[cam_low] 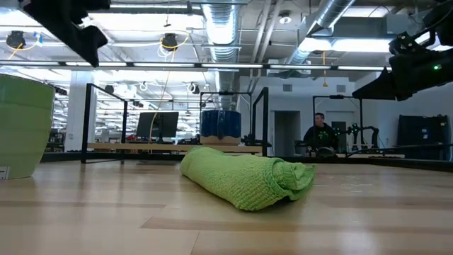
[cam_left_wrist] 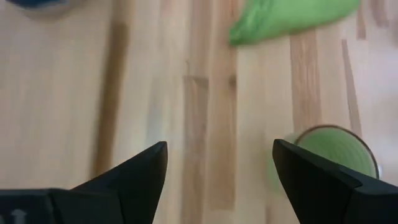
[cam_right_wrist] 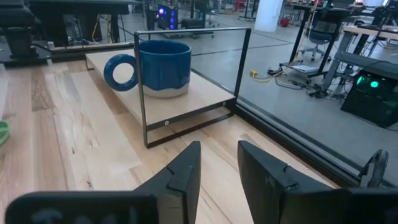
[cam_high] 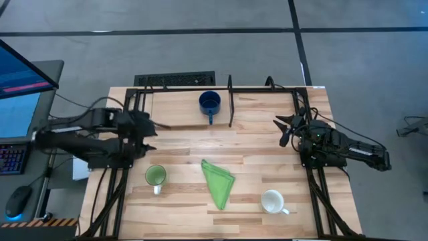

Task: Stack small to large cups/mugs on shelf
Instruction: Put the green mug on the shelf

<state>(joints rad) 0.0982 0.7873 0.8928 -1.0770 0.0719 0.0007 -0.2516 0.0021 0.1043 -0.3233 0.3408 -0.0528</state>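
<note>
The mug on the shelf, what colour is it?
The mug is dark blue, with a paler band at its base. The right wrist view shows it best.

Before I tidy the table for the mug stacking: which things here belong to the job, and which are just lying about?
Job:
blue mug, already on the shelf
green mug
white mug

Lying about:
folded green cloth, on the tabletop between the green and white mugs

We see a folded green cloth (cam_high: 218, 183) lying on the wooden worktop (cam_high: 180, 144) near its middle. Beyond the worktop a person (cam_low: 320, 134) sits in the room, and a monitor (cam_high: 20, 73) stands off to one side.
</note>
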